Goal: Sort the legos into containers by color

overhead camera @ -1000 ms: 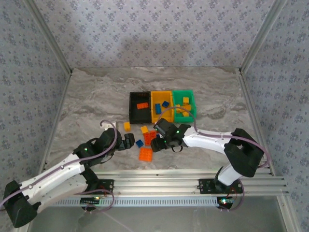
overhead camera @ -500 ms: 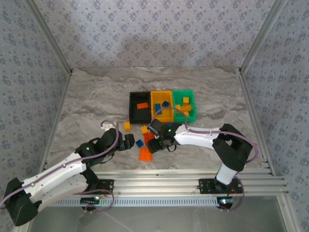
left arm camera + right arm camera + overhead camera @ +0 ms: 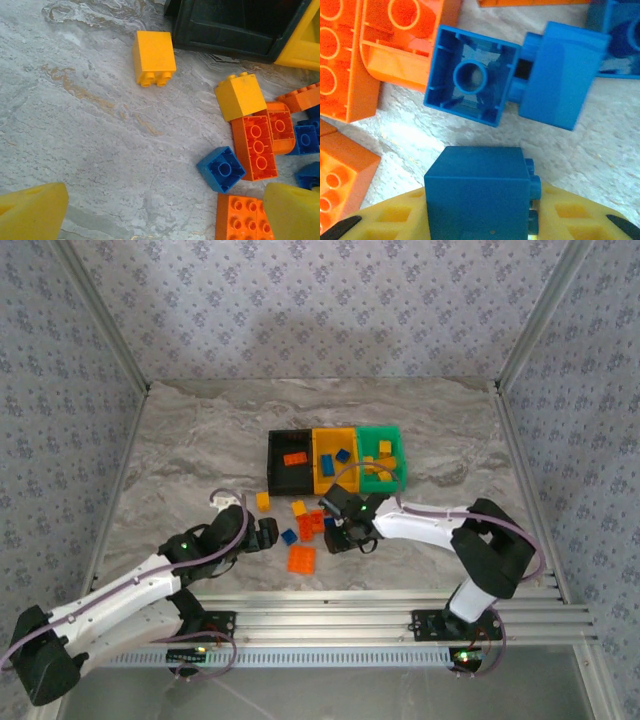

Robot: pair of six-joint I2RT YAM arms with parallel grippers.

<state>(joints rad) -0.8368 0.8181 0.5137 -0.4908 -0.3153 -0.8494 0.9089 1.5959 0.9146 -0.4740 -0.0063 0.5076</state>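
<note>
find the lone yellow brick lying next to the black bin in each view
top external: the yellow brick lies on the table, just off the near left corner of the black bin.
left wrist: the yellow brick is at upper middle, on its side with studs toward the bottom edge, just left of the black bin.
shared landmark: the black bin's corner beside the brick.

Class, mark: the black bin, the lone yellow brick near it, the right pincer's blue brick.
black bin [image 3: 287, 478]: top external, bare floor.
yellow brick [image 3: 154, 54]: left wrist, flat face.
blue brick [image 3: 476, 200]: right wrist, broad face.
</note>
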